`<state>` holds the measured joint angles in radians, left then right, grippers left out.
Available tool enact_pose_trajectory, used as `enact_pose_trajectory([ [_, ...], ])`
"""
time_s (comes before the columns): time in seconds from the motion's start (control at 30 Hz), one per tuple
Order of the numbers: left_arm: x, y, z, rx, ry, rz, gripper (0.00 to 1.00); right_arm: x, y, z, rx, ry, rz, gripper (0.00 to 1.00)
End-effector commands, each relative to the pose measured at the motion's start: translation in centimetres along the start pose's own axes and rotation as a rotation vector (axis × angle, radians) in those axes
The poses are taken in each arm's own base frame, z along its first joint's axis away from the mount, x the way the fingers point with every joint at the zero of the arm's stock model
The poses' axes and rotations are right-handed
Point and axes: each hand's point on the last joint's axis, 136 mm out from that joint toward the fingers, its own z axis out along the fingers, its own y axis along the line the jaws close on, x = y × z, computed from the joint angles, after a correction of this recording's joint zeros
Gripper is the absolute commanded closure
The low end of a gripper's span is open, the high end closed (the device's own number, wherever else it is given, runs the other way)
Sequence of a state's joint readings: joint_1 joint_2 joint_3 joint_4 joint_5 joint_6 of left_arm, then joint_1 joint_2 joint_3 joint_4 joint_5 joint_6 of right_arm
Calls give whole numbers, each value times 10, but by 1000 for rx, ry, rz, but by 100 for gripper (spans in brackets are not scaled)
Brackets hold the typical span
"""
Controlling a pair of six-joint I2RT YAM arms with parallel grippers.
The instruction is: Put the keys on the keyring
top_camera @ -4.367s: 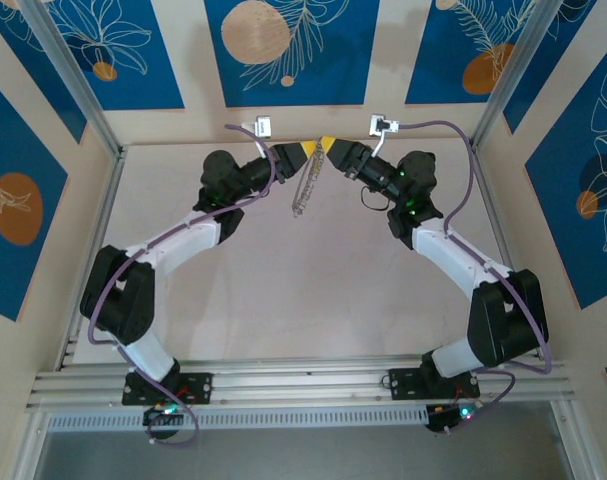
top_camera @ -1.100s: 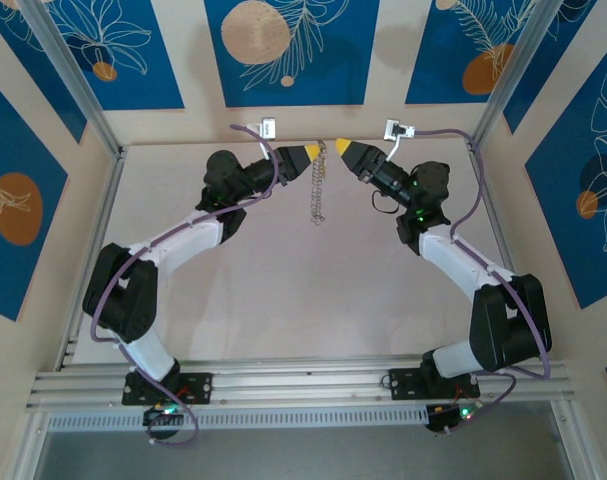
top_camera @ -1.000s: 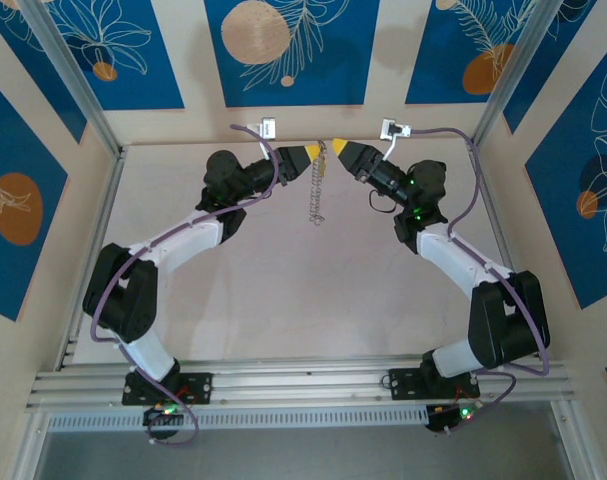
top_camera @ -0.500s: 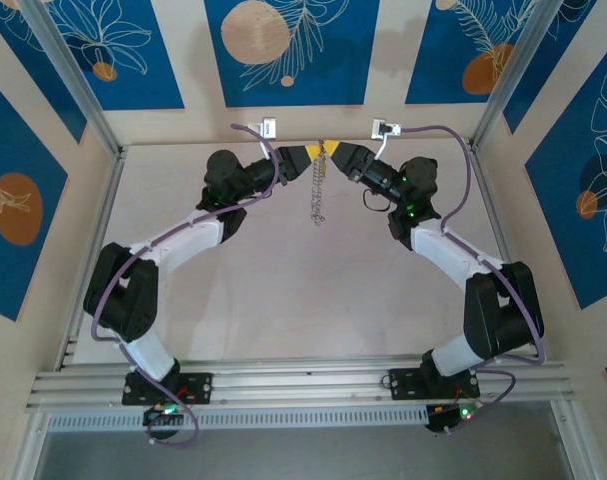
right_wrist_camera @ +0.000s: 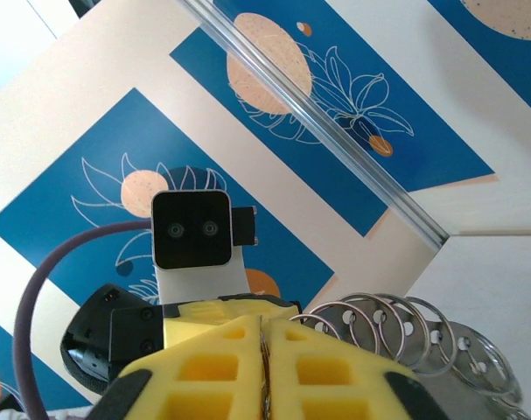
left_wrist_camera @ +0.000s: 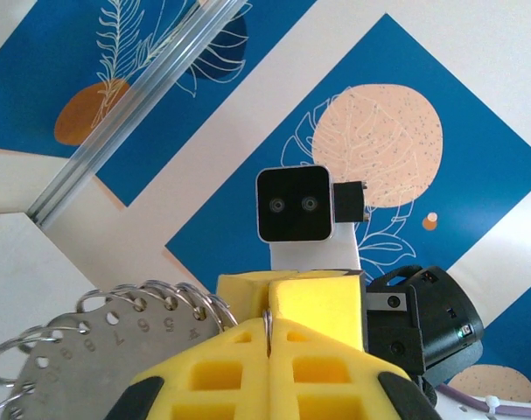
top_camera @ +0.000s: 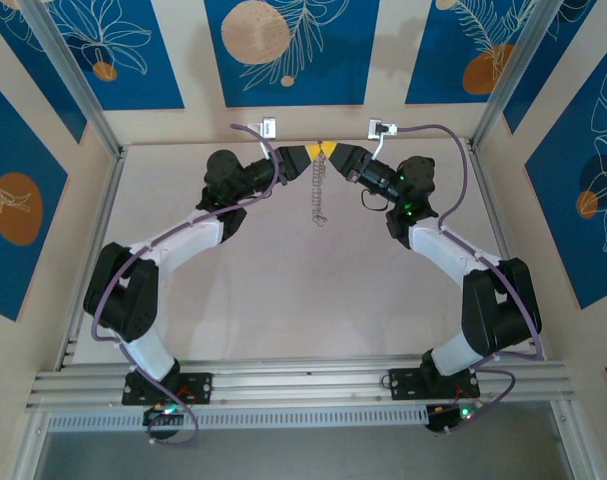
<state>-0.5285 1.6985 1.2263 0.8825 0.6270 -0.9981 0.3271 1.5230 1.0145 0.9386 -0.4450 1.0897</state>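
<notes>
A: What do the arms look like?
B: The left arm (top_camera: 183,238) and right arm (top_camera: 458,255) have white shells between black joint housings, and a purple cable (top_camera: 433,126) loops along each.
A: And the tips?
B: The left end effector (top_camera: 309,152) and right end effector (top_camera: 331,150) have yellow fingers (left_wrist_camera: 331,350) with square cut-outs. Behind them, a black-faced camera (left_wrist_camera: 292,204) sits on a white bracket.

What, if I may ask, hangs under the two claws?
The keyring dangles under the left claw and right claw, both shut. Its pinched top is hidden inside them.

Pale beige table (top_camera: 283,290), aluminium rail (top_camera: 303,385) at near edge
</notes>
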Motion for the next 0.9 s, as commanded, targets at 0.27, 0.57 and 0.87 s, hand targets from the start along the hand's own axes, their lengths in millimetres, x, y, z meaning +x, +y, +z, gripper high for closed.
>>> enact_pose_trajectory([
  [0.27,-18,-34,1,74,-3,115,80,-2,10,-4,2,40,-56,100],
  [0.57,-32,-34,-15,51,84,181,59,-2,17,-12,-28,217,-97,100],
  [0.87,-16,-30,-19,54,276,225,53,2,29,-17,-128,417,-120,100],
])
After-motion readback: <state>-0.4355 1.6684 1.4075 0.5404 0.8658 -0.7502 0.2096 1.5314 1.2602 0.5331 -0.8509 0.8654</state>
